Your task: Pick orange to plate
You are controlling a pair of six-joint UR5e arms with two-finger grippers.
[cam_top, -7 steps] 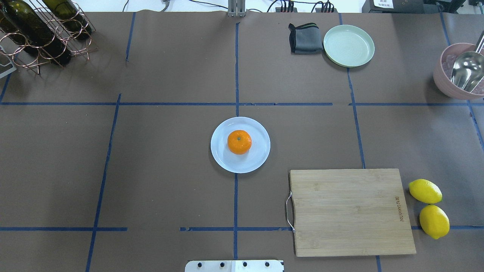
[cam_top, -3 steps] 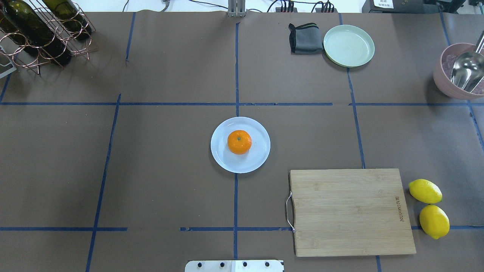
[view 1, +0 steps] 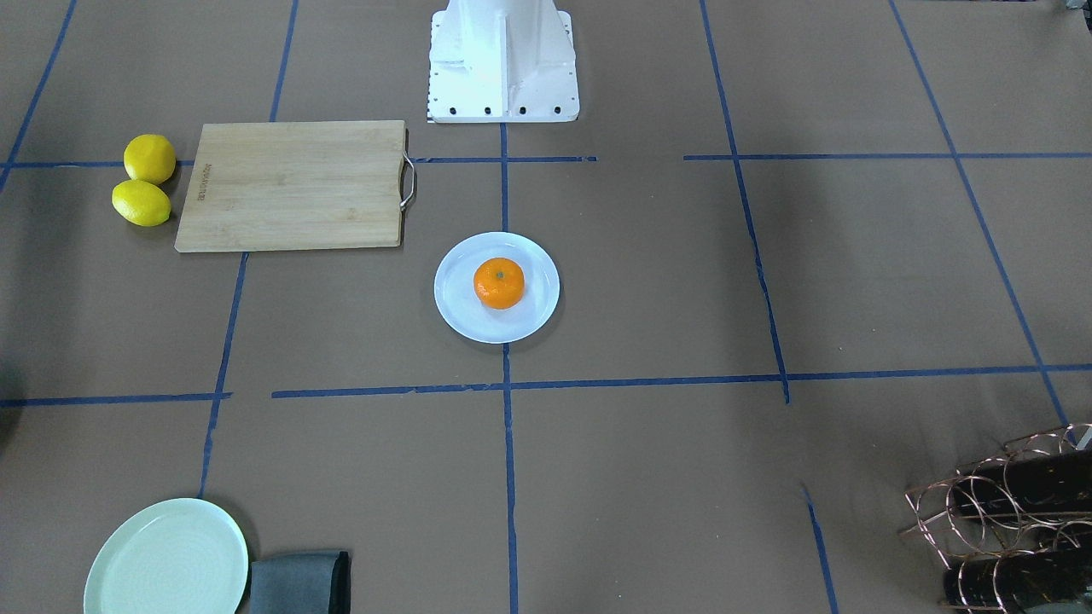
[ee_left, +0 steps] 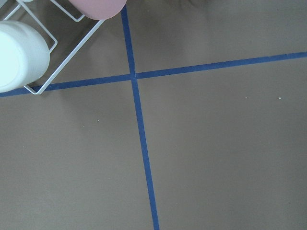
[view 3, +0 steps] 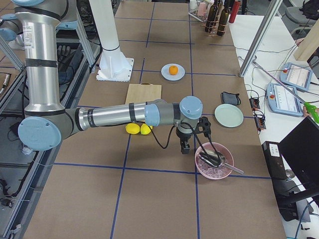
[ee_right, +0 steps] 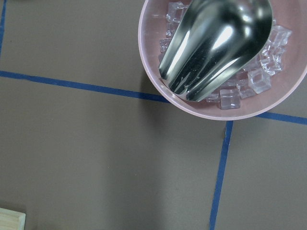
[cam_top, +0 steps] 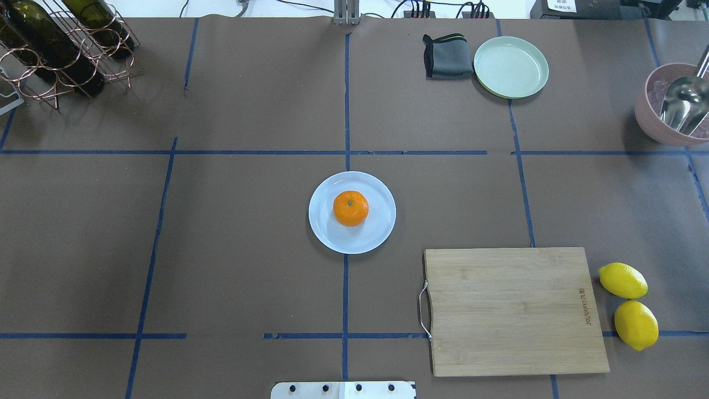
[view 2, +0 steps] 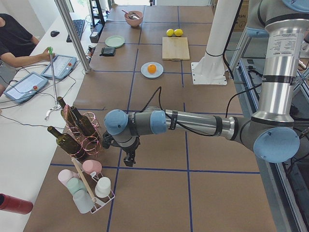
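Brown paper [view 1: 853, 273] crossed with blue tape [view 1: 505, 443] covers the surface [cam_top: 249, 221]. Seen from across it, the orange [view 1: 499, 282] sits in the middle of the pale plate [view 1: 533, 320], in front of the robot's white base [view 1: 503, 68].

From over the robot's shoulders, the orange lies on the plate with its stem dimple up. A wooden cutting board [cam_top: 515, 310] is near it, and two lemons [cam_top: 623, 281] lie just past the board.

From the left end, the left hand [view 2: 129, 162] hangs fingers-down over the paper beside the bottle rack [view 2: 79, 128], well apart from the orange far up the surface. I cannot tell whether it is open or closed.

From the right end, the right hand [view 3: 185, 148] points down just beside a pink bowl [view 3: 214, 167], also well away from the orange. I cannot tell its grip either.

The left wrist camera shows paper, tape and a corner of a wire cup rack [ee_left: 62, 67].

The right wrist camera looks down into the pink bowl, which holds ice cubes [ee_right: 261, 79] and a metal scoop [ee_right: 216, 43].
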